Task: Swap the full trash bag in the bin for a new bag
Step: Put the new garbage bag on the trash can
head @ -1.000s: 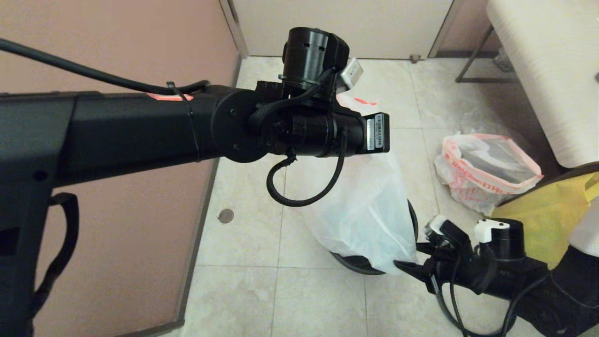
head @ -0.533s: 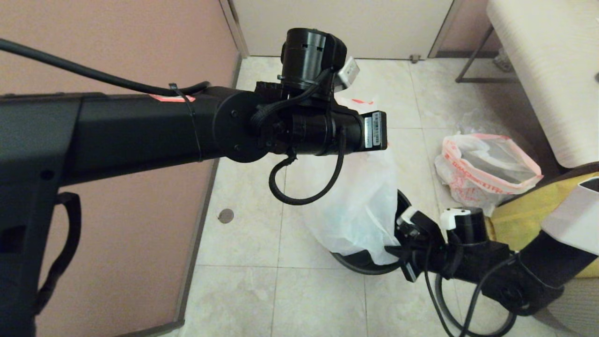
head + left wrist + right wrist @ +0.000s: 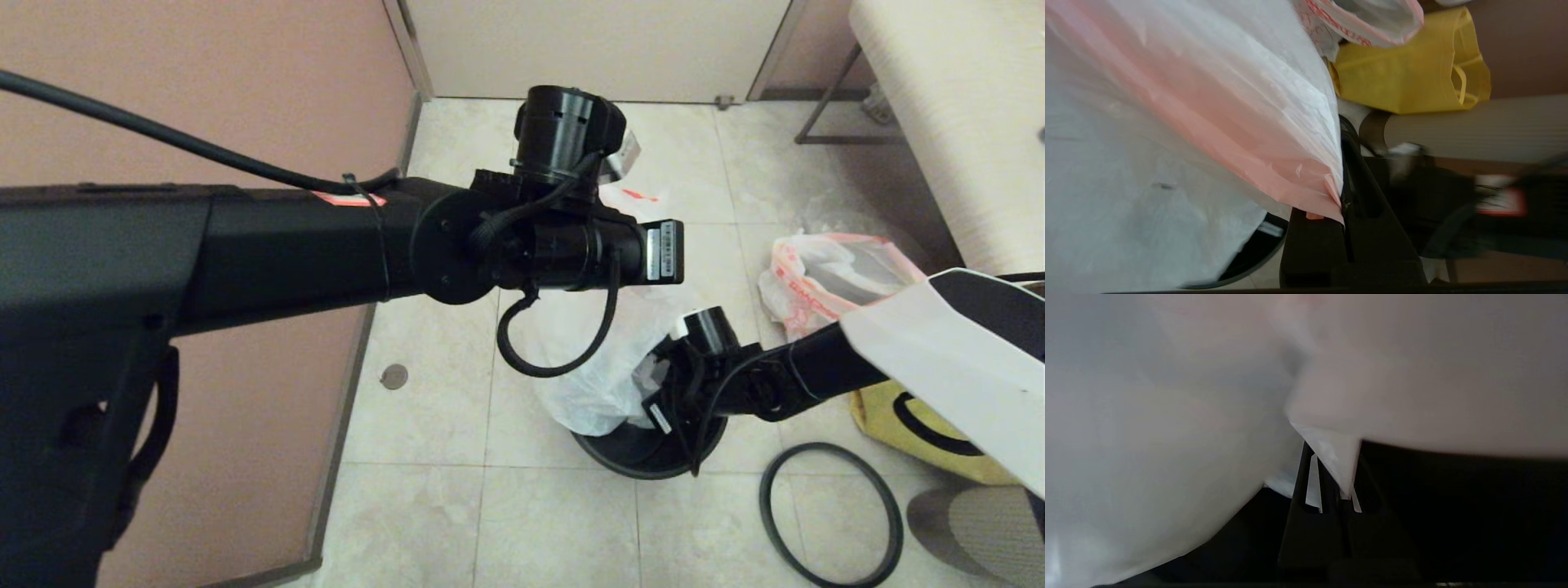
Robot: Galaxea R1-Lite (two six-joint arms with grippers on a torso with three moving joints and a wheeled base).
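No lettering can be read. The full trash bag [image 3: 824, 286], on the floor beyond the bin [image 3: 645, 449], bears red-orange characters along its mouth band, too small to make out. A white barcode label [image 3: 663, 251] above the bin is illegible.

Your new bag [image 3: 596, 384] hung over the bin [image 3: 645, 453], which stood on the floor [image 3: 555, 523]. Its hoop [image 3: 831, 514] lay on the floor just right of the bin. The full trash bag [image 3: 824, 273] sat behind and right of the bin, beside a bag [image 3: 914, 416].
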